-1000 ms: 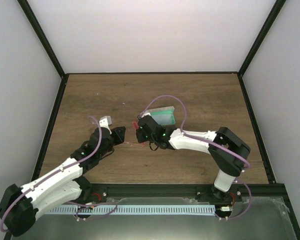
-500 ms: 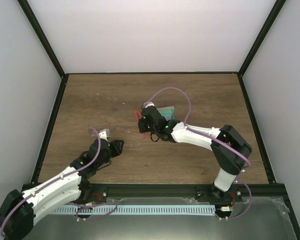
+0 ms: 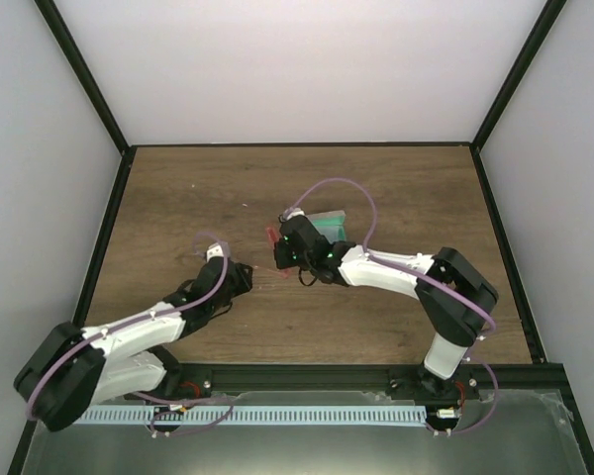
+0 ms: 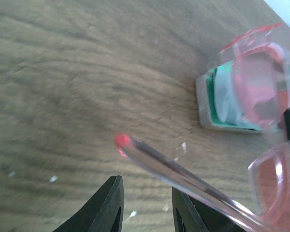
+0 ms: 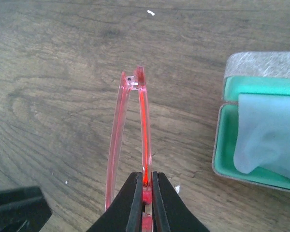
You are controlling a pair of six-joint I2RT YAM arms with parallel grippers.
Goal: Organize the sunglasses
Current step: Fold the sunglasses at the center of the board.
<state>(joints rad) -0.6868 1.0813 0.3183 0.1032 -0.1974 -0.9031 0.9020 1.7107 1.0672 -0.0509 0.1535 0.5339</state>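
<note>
From overhead, the right fingers (image 3: 276,249) were clamped on the sunglasses (image 3: 270,236), holding them just left of the grey case (image 3: 329,226), around the middle of the worktop (image 3: 178,198). The left fingers (image 3: 241,278) sat a bit nearer the arm bases and off to the left, apart from the glasses.

Left wrist cam: those two black fingers were spread with only bare wood showing in the gap, so released, gripping nothing. One slim see-through red arm of the glasses cut across the shot beyond them. The pinkish lenses hung on the right, in front of the open case with its green lining.

Right wrist cam: fingers pinched tight on a red bit of the frame. One folded red arm and the lens front ran away from the camera and met at the far end. The case lay open off to the right, a pale blue cloth (image 5: 266,128) sitting in the green lining.
</note>
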